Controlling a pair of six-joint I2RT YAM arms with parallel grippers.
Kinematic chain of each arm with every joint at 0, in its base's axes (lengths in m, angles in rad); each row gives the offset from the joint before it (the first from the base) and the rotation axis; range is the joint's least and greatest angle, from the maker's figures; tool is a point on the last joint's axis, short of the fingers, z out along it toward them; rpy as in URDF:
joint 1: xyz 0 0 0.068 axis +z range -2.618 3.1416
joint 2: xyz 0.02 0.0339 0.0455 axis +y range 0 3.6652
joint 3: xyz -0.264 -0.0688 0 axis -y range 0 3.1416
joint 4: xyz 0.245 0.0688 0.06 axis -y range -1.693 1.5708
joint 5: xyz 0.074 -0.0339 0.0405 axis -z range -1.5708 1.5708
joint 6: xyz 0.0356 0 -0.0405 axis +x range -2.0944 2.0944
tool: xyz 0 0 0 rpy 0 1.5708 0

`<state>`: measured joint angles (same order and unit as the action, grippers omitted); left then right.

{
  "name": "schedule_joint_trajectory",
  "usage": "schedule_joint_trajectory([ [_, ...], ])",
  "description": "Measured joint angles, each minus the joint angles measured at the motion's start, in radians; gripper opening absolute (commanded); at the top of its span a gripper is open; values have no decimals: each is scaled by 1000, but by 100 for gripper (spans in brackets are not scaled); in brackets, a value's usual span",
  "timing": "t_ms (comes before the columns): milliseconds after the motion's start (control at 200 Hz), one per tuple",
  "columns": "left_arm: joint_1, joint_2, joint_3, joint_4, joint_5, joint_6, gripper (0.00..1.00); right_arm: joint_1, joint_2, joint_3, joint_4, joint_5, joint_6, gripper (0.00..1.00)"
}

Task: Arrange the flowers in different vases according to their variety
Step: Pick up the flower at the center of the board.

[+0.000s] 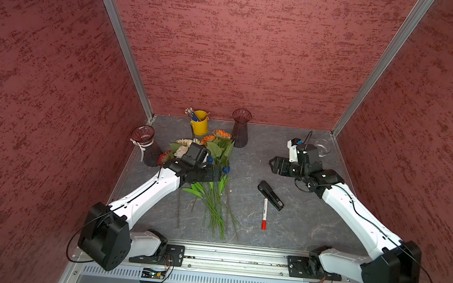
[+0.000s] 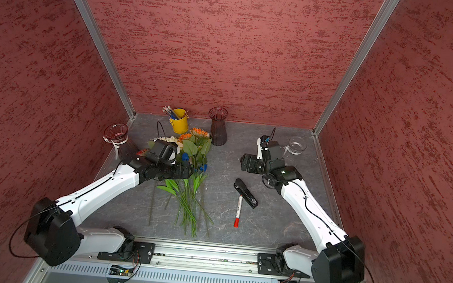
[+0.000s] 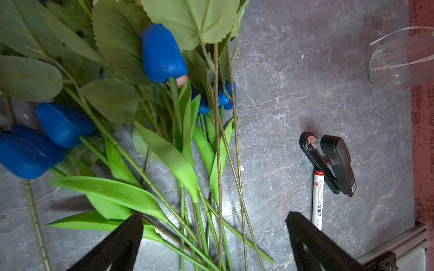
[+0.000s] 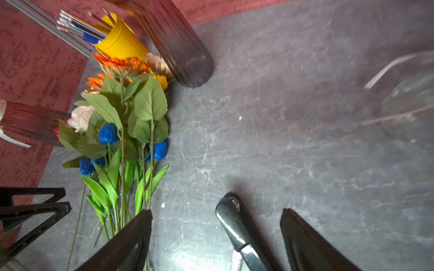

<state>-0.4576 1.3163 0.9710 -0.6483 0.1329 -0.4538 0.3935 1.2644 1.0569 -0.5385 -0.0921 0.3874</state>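
Jaws left and right gape empty amid one flower pile, three vases, one marker.

The left arm covers part of the flowers; the small clear vase is blurred.

The worktop looks like matt, veined stone. The ribbed vase is smoky glass, the small vase clear glass. The blue tulips look smooth and rubbery, the broad leaves matt and cloth-like. The pen cup is glossy.
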Motion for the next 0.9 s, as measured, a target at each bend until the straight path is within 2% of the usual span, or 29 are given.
schedule_joint_trajectory([
  [255,-23,126,32,21,32,-6,82,19,29,0,-20,-13,34,83],
  [356,-26,171,60,26,34,-10,69,23,38,0,-20,-18,39,82],
  [471,-27,212,82,43,34,-9,61,25,48,0,-20,-20,43,82],
  [897,-30,369,138,107,23,-21,38,29,50,0,-19,-20,50,80],
])
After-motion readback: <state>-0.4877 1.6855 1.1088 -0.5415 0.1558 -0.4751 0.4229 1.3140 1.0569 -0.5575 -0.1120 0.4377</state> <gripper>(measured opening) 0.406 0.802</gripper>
